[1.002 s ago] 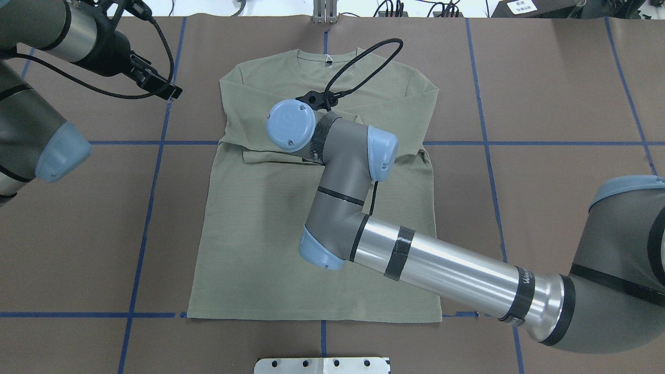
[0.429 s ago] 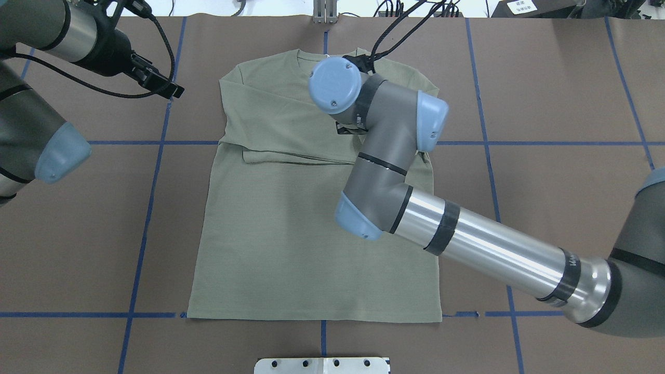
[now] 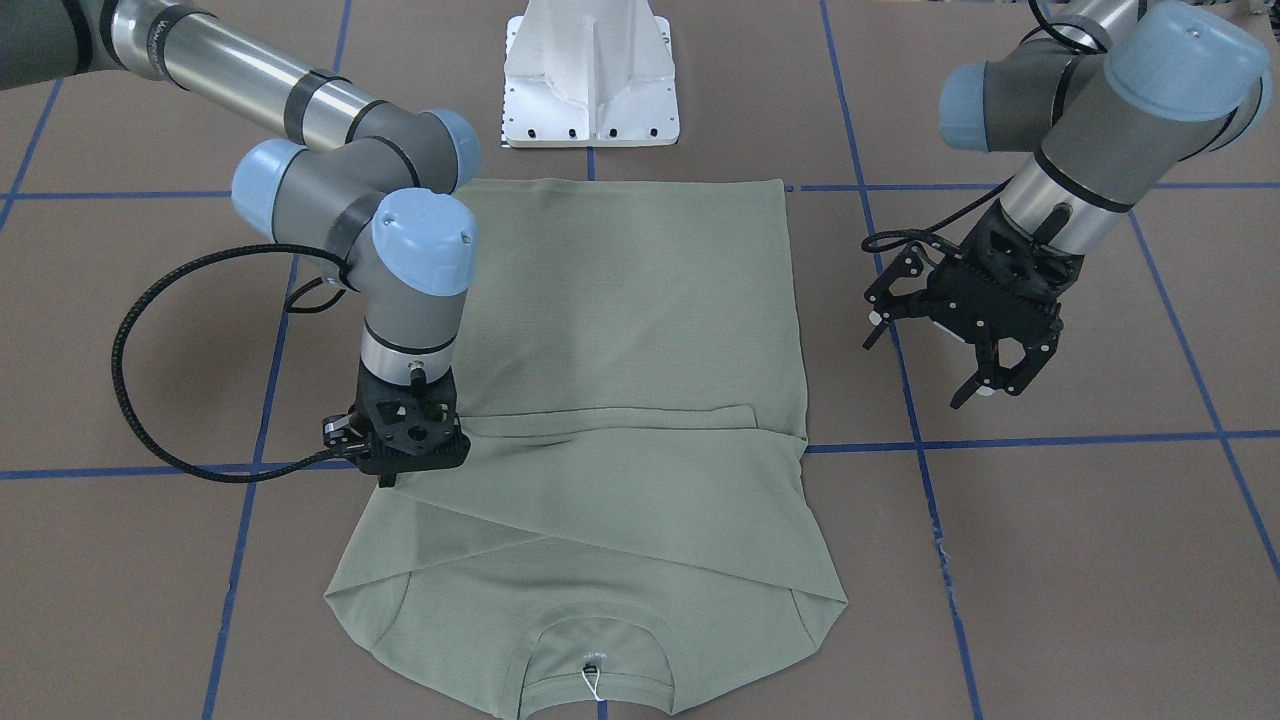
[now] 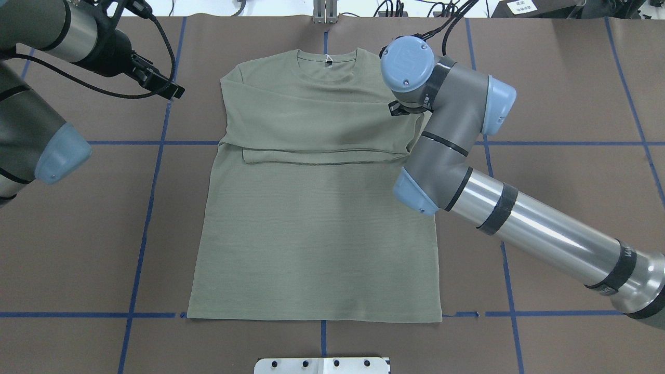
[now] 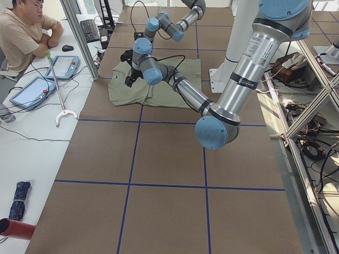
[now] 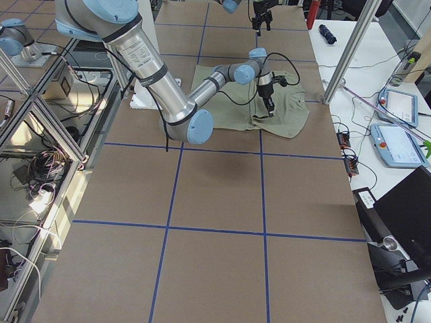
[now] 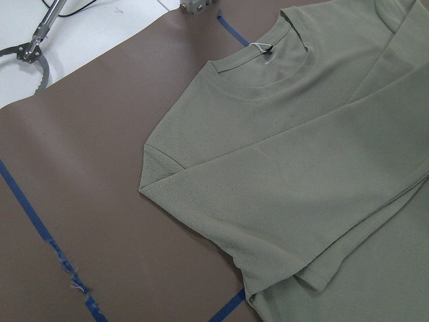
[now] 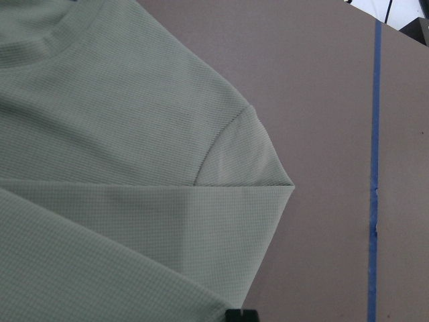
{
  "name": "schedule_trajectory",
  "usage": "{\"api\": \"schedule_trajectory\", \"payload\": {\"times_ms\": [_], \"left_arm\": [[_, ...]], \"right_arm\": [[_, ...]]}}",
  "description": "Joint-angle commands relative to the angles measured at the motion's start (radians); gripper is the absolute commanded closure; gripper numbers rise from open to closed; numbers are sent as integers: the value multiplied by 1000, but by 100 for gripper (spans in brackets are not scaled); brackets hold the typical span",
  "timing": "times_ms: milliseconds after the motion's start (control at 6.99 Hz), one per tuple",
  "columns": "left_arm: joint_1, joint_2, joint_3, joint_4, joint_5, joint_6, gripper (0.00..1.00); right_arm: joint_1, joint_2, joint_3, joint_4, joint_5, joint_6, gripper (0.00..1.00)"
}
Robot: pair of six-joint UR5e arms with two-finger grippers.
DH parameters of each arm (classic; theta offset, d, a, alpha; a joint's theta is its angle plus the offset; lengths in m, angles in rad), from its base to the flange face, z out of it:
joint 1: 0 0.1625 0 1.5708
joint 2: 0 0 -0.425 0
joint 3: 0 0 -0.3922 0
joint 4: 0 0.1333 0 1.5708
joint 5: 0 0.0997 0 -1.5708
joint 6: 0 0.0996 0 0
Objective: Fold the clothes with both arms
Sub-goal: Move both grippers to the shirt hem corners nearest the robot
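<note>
Shirt: the long-sleeved knit shirt (image 4: 311, 234) was plain sage green, in a fine waffle weave.
Tag: the thin string (image 3: 592, 684) at its collar was white.
Table: the flat table cover (image 4: 571, 93) was brown, gridded with blue tape lines (image 4: 571, 143).
Arms: the jointed left arm (image 3: 1090, 150) and right arm (image 4: 540, 234) were silver-grey, with light-blue caps and black bands.

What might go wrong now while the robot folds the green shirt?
The right gripper sits low at the edge of the shirt, beside the folded sleeves; sliding away, it might drag them open. The left gripper hangs open off the shirt, so lifting with one arm alone would likely fold it crooked.
</note>
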Motion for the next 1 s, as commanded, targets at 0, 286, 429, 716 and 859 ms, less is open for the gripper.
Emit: {"api": "schedule_trajectory", "payload": {"times_ms": [0,286,429,716,859], "left_arm": [[2,0,-1,0,0,1,0],[2,0,-1,0,0,1,0],[2,-2,-2,0,3,-6,0],[26,78,-77,0,9,-179,0],[66,162,-165,-30,37,-277,0]], "right_arm": [[12,-26,-6,59,-1,-13,32],[6,-49,-5,169,42,50,0],[18,-48,24,170,140,70,0],[18,-99,148,159,235,235,0],[-23,-198,290,160,246,336,0]]}}
